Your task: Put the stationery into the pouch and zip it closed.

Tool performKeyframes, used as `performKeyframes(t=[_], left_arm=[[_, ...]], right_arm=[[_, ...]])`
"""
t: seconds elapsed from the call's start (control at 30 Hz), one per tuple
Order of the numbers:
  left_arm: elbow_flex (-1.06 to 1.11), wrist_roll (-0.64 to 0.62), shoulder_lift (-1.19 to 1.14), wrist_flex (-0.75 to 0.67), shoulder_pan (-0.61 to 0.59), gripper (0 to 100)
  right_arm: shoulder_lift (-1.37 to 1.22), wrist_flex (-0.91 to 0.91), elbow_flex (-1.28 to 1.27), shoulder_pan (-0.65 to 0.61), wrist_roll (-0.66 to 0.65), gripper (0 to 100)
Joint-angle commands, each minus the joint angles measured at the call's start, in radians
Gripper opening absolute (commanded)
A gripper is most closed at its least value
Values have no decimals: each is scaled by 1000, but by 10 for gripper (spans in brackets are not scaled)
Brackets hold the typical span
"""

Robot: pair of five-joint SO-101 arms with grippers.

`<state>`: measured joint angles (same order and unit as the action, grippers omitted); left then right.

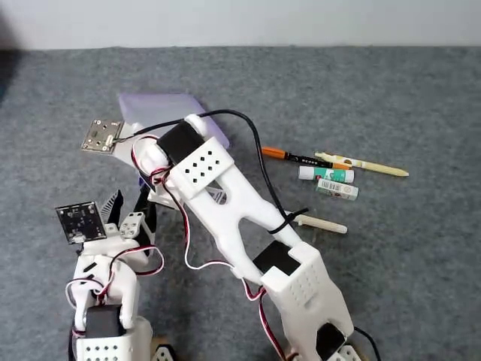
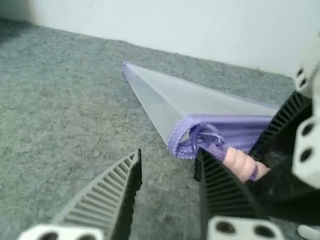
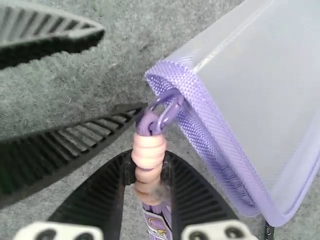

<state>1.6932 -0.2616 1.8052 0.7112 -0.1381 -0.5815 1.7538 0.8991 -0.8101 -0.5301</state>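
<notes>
Looking across the table, the thing that matters is at the near corner of the pouch. The right tool is clenched on the pink beaded zip pull, which hangs from the slider right at that corner. From there the purple zip edge runs away along the pouch's side, so I would judge any pull has to follow that line and not lift. The left tool sits released, its ribbed fingers spread. The pouch corner lies just beyond its tips and the right tool is just beside it. That puts it nearer to the pouch body than to anything else, and it looks well placed to pin the pouch. The pouch lies flat at the far left, under the right arm that reaches across to it. Its frosted side shows nothing inside, though I cannot tell whether the zip is open. None of the stationery is in it. An orange and black pen, a cream pen, two small glue sticks and a cream stick lie grouped on the right of the table, well apart from the pouch.
</notes>
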Motion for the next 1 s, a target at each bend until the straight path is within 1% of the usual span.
performKeyframes(t=[0.0, 0.23, 0.4, 0.63, 0.83, 0.97], left_arm=[[-8, -6, 0, -21, -3, 174], [-8, 17, 0, -21, -18, 174], [-8, 23, 0, -18, -60, 174], [-8, 23, 0, -15, -35, 174], [-8, 23, 0, -15, 14, 173], [-8, 49, 0, -11, 14, 173]], right_arm=[[116, 45, 21, -8, 5, 9], [119, 47, 11, -41, 5, 9], [206, 44, -133, -88, 9, 9], [285, 44, -176, -96, 12, 9], [291, 45, -176, -165, 12, 9], [291, 45, -178, -180, 12, 9]])
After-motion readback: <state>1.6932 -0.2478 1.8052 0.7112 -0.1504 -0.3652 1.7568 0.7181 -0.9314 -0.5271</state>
